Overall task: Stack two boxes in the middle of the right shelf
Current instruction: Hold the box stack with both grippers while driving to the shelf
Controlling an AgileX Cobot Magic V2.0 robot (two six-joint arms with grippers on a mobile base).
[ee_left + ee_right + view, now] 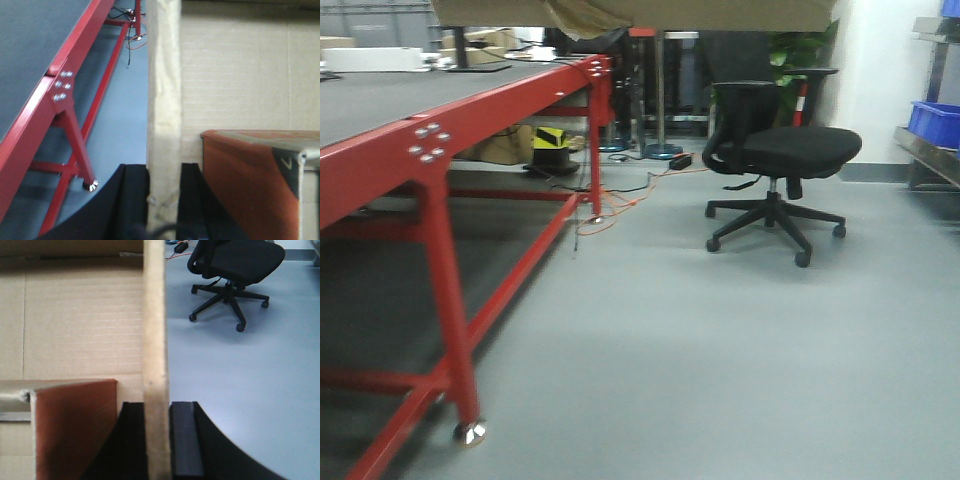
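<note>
**Item under inspection.** One cardboard box [640,12] is hanging between the two arms, clear of the floor [670,350]. In the front view only its underside is showing, along the top edge of the picture. It is resting on no surface. A second box is not showing in any view.

**Grip.**
- The left gripper [163,172] is pinching the box's left side wall [163,100]. One black finger [134,200] is sitting on each face, and the jaws are drawn in narrow to the thickness of the board.
- The right gripper [156,412] is clamping the opposite wall [155,315] in the same way.
- In my judgement the arms are taking opposite walls so that the wide load is hanging level and neither pinch is bearing it alone. A single hold on corrugated board would risk tearing or tipping.

**Contents.** An orange-brown panel [240,170] is showing inside the box. I cannot tell whether it is a flap or a separate item.

**Surroundings.**
- A red-framed platform [380,165] is running along the left.
- An office chair [780,150] is standing on the open floor ahead.
- The steel shelf [925,150] is showing only at the far right edge, with a blue bin [933,120] on it, well apart from the box.

**Assessment.** The job appears to be at the carrying stage, with nothing yet placed. The box is probably being held high to clear the shelf's front rail on arrival. The chair is standing near the likely path to the shelf and warrants care.
</note>
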